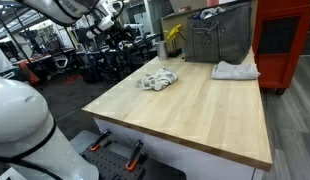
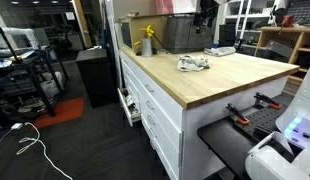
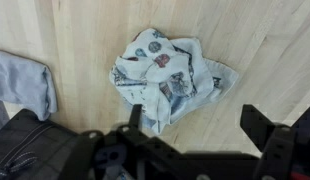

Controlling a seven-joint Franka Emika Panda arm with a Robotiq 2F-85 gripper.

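Directly over the crumpled patterned cloth [image 3: 165,75] (its printed motifs unreadable), the end effector [image 3: 196,126] hangs wide open.

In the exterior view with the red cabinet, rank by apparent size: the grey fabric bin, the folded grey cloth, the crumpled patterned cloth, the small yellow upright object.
1. grey fabric bin, largest even though farthest back.
2-3. folded grey cloth and crumpled patterned cloth: look alike, not ranked.
4. small yellow upright object.
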